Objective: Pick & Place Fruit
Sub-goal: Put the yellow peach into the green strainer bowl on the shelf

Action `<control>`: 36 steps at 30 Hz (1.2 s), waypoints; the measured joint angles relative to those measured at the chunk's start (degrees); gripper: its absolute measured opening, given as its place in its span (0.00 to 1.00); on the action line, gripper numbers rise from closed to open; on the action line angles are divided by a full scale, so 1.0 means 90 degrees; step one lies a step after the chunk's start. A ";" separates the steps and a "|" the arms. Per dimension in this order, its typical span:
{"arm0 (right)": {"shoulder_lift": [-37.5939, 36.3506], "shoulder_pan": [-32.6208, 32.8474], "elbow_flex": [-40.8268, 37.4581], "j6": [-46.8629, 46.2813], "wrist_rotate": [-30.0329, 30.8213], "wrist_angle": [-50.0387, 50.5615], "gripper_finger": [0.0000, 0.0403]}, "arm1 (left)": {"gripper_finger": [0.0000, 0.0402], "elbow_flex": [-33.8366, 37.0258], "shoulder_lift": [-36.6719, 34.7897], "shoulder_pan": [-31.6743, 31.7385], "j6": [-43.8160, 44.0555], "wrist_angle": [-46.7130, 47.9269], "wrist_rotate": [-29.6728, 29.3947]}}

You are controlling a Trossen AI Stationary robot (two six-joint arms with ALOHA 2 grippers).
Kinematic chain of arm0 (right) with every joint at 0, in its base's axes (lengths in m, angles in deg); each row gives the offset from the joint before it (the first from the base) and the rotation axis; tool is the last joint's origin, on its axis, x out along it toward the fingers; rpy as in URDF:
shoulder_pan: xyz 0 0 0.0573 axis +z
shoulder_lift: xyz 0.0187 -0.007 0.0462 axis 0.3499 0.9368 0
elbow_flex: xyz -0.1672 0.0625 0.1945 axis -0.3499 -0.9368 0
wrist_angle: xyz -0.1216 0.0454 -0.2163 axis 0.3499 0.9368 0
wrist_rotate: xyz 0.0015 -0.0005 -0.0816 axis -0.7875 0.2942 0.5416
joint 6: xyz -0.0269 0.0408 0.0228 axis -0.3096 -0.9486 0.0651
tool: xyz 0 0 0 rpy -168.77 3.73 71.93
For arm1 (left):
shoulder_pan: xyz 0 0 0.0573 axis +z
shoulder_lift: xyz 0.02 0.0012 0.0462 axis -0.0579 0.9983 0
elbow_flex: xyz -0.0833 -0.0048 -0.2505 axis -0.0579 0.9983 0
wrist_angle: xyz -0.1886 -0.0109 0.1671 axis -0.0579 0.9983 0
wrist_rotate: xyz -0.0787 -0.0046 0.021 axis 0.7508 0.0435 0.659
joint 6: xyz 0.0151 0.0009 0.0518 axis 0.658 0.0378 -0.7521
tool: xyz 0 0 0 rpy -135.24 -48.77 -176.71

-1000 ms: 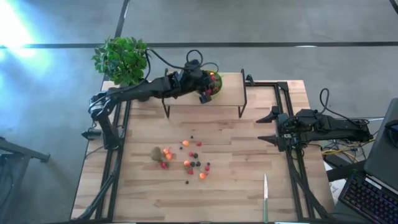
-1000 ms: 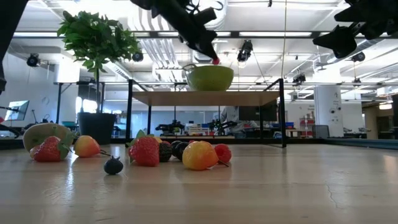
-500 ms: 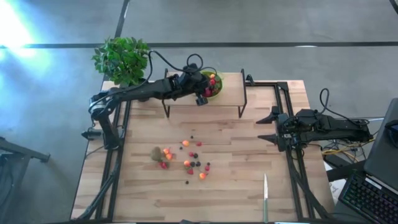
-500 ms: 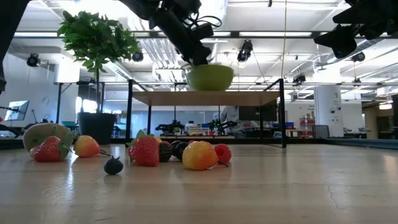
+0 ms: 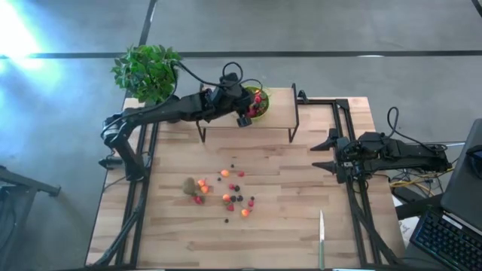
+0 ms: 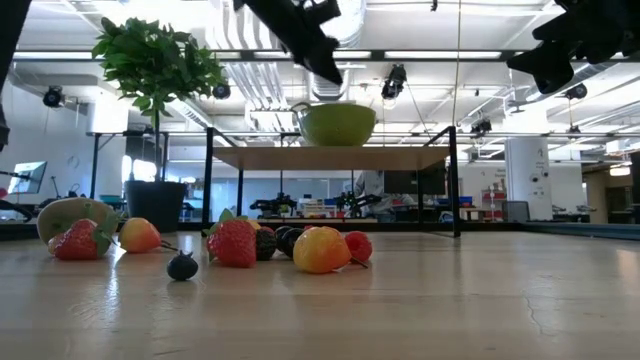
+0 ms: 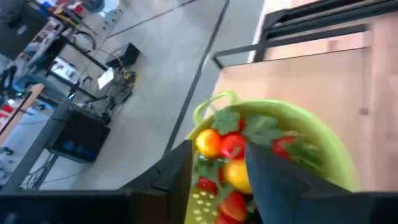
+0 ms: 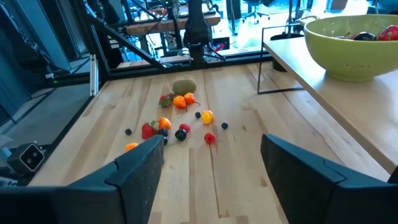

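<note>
Near zone, low-centre of high view: noted loose fruit (image 5: 226, 194) scattered on table (image 5: 286, 218), w/ kiwi (image 5: 189, 184) at cluster's left edge and pieces touching or just beside one another. Judged as light, hard, round and prone to roll; small berries prob. slippery. Advised gripping across the widest part of the body, not by leaves or stems. Rated kiwi as larger and fuzzy, so easier to hold but needing wider jaws. Found knife (image 5: 321, 237) at lower right, well apart from cluster: no obstacle. Saw bare tabletop all round cluster; judged approach from above unobstructed.

Mid zone, right of frame: found right gripper (image 5: 325, 154) parked at table's right edge, fingers spread wide, holding nothing.

Far zone, upper centre: found raised shelf (image 5: 280, 114) carrying bowl (image 5: 263, 110), w/ several red and yellow pieces inside. Found left gripper (image 5: 245, 117) hung above bowl's rim, fingers partly apart, nothing between them. Flagged shelf's front edge and legs as main collision risk on any descent to table. Noted plant (image 5: 147, 71) at upper left, just beside left arm.
</note>
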 joint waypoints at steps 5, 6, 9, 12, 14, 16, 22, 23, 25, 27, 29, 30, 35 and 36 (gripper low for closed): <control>0.0000 0.0000 0.0000 0.0000 -0.0001 0.0001 0.61 | 0.48 -0.0237 -0.0300 -0.0476 0.0370 0.1603 0.0162; 0.0000 0.0001 0.0000 0.0000 0.0000 0.0001 0.61 | 0.49 -0.0240 -0.0351 -0.0577 0.0459 0.1993 0.0313; 0.0000 0.0001 0.0000 0.0000 0.0000 0.0002 0.59 | 0.50 -0.0197 -0.0461 -0.0873 0.0734 0.2850 0.0765; 0.0000 0.0000 0.0000 0.0000 0.0000 0.0002 0.57 | 0.50 -0.0173 -0.0483 -0.1076 0.1191 0.3532 0.1141; 0.0000 0.0000 0.0000 0.0000 0.0000 0.0002 0.56 | 0.50 -0.0073 -0.0475 -0.1156 0.1450 0.3764 0.1398; 0.0000 0.0000 0.0000 0.0000 0.0000 0.0002 0.55 | 0.50 0.0156 -0.0471 -0.1220 0.1495 0.3856 0.1574; 0.0000 0.0000 0.0000 0.0000 0.0000 0.0002 0.53 | 0.50 0.1133 -0.0471 -0.1272 0.1313 0.3671 0.1638; 0.0000 0.0000 0.0000 0.0000 0.0000 0.0002 0.53 | 0.50 0.1321 -0.0471 -0.1272 0.1309 0.3587 0.1639; 0.0000 0.0000 0.0000 0.0000 0.0000 0.0002 0.52 | 0.50 0.1718 -0.0471 -0.1270 0.1308 0.3326 0.1637; 0.0000 0.0001 0.0000 0.0000 0.0000 0.0002 0.51 | 0.50 0.2078 -0.0471 -0.1277 0.1306 0.3014 0.1708; 0.0000 0.0000 0.0000 0.0000 0.0000 0.0002 0.51 | 0.50 0.2442 -0.0471 -0.1277 0.1258 0.2711 0.1854; 0.0002 0.0001 0.0000 0.0000 0.0000 0.0002 0.50 | 0.50 0.2610 -0.0471 -0.1279 0.1208 0.2551 0.1927; 0.0002 0.0000 0.0000 0.0000 0.0000 0.0002 0.49 | 0.50 0.3205 -0.0471 -0.1284 0.1163 0.1837 0.2479; 0.0002 0.0000 0.0000 0.0000 0.0000 0.0002 0.48 | 0.50 0.3288 -0.0471 -0.1287 0.1164 0.1713 0.2637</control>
